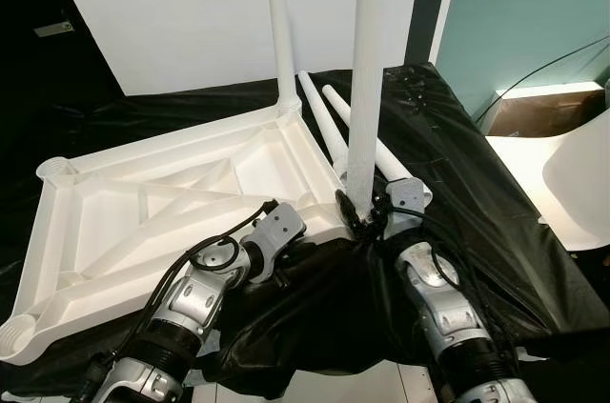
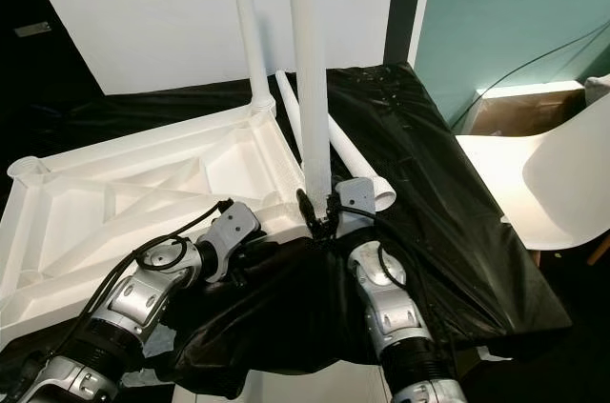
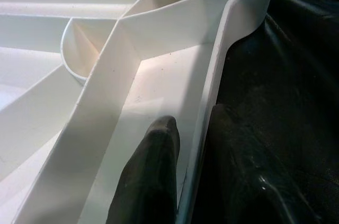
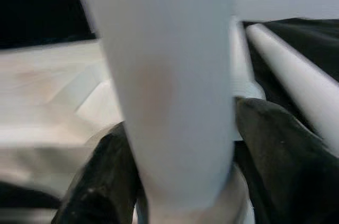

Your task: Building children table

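A white plastic table top (image 1: 143, 203) lies upside down on a black sheet (image 1: 477, 184). One white leg (image 1: 279, 22) stands upright in its far corner socket. A second leg (image 1: 367, 89) stands upright at the near right corner, and my right gripper (image 1: 365, 215) is shut on its base; in the right wrist view the black fingers (image 4: 270, 144) flank the leg (image 4: 169, 75). My left gripper (image 3: 193, 115) is shut on the table top's rim (image 3: 212, 86) beside that corner, one finger (image 3: 153, 171) inside the rim and one outside. Two loose legs (image 1: 324, 122) lie behind.
A white chair (image 1: 581, 174) and a brown cardboard box (image 1: 543, 112) stand at the right, past the sheet's edge. A white panel (image 1: 191, 12) leans behind the table top. White floor (image 1: 362, 384) shows at the near edge between my arms.
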Available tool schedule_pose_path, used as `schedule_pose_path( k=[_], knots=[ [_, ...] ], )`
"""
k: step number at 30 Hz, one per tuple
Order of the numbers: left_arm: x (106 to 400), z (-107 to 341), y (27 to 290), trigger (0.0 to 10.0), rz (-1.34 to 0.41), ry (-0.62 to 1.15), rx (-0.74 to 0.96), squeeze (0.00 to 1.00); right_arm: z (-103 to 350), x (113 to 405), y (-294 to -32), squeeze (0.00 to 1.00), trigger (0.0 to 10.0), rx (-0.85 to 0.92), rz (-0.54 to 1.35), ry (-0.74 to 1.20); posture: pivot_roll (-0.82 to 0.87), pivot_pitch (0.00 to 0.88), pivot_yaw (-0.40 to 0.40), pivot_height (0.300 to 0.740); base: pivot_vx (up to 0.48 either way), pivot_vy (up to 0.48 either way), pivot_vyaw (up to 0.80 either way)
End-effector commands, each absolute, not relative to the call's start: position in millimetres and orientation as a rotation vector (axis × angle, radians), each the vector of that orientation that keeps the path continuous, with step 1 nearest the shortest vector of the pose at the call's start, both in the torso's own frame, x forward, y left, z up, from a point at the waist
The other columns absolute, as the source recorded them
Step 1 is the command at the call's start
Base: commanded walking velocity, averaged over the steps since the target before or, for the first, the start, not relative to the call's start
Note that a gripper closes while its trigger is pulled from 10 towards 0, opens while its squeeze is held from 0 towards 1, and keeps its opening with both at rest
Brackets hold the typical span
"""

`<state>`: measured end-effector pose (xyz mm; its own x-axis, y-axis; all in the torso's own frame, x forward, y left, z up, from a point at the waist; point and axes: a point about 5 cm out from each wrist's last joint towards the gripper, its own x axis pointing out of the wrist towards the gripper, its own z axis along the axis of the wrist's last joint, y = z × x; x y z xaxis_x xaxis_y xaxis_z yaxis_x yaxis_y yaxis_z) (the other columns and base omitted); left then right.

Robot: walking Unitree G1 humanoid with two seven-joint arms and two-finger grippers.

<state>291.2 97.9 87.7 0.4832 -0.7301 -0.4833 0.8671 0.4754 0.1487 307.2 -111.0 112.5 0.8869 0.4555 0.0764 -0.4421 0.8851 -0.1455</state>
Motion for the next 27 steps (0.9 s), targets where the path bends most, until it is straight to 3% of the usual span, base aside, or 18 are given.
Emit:
schedule_pose_path(
  k=[1, 10, 11, 22, 27],
  knots=[
    [274.1, 54.1, 101.5, 10.0, -1.060, 0.556, 0.391, 0.00, 111.7, 309.1, -112.7, 0.00, 10.0, -0.141, 0.517, -0.101, -0.05, 0.000, 0.053, 0.740, 0.000, 0.000, 0.00],
    [274.9, 54.5, 100.6, 10.0, -1.060, 0.554, 0.388, 0.00, 135.5, 332.6, -137.9, 0.00, 10.0, -0.270, 0.704, -0.078, -0.05, 0.000, 0.047, 0.740, 0.000, 0.000, 0.00],
    [275.0, 54.4, 100.5, 10.0, -1.057, 0.554, 0.387, 0.00, 138.0, 335.0, -138.5, 0.00, 0.0, -0.293, 0.739, -0.058, -0.05, 0.000, 0.045, 0.740, 0.000, 0.000, 0.00],
    [273.7, 53.7, 103.4, 10.0, -1.037, 0.556, 0.380, 0.00, 127.7, 338.3, -139.6, 0.00, 0.0, -0.271, 0.863, 0.103, -0.03, 0.000, 0.038, 0.740, 0.000, 0.000, 0.00],
    [273.1, 52.9, 104.1, 10.0, -1.033, 0.560, 0.377, 0.00, 116.2, 335.5, -132.6, 0.00, 0.0, -0.208, 0.756, 0.102, -0.03, 0.000, 0.034, 0.740, 0.000, 0.000, 0.00]
  ],
)
